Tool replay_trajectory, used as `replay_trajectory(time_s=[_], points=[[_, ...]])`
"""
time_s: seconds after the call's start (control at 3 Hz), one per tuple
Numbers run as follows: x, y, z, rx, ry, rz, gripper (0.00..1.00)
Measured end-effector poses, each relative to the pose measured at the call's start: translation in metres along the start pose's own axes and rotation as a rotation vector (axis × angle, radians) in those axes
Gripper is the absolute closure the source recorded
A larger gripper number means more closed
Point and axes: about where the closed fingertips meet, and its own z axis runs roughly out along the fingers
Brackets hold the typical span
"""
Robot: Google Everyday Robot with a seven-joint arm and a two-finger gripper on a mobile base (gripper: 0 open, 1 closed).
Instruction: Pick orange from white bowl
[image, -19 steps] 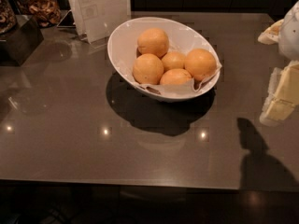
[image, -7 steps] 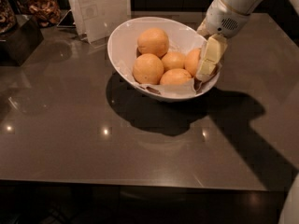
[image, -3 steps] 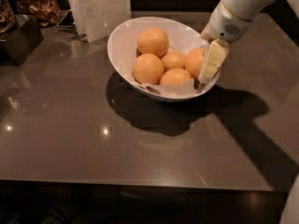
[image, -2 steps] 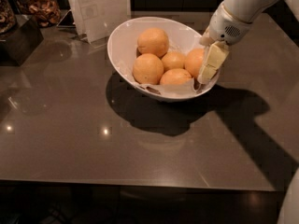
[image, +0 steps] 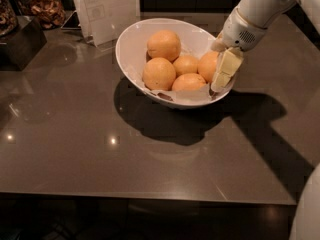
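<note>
Far left, the jar point(image: 44, 8) of dried snacks and the white card point(image: 106, 9) sit exactly as they did, with nothing stirring on the dark tabletop point(image: 100, 149). On to the white bowl point(image: 128, 54): same spot, same tilt, and all five fruit are in there on the paper lining point(image: 186, 97). None has left.

Now the right side, and here is the news. A few seconds back the tool point(image: 223, 75) was parked out at the right edge, well clear of the bowl. Now it is down inside the right rim, up against the orange point(image: 206, 64) at the right of the pile, the one between the small orange point(image: 186, 64) in the middle and the bowl's wall. Over the last second or two it has hardly budged.

Clamped on, or only set beside the fruit? I cannot tell, because the tool covers that side of the orange. My read is that the reach is finished, the grip is the step in hand, and the lift has not begun, since the orange sits as low among its neighbours as ever. With the others crowding it, a straight pull upward looks the safest way out.
</note>
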Motion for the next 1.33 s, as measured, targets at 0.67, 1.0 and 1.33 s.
replay_trajectory(time_s=[0.67, 1.0, 1.33], points=[[0.0011, -0.0020, 0.0023, -0.003, -0.001, -0.002, 0.51], [0.0017, -0.0022, 0.0042, -0.005, -0.005, -0.011, 0.74], [0.0009, -0.0023, 0.0024, -0.005, -0.005, -0.011, 0.97]])
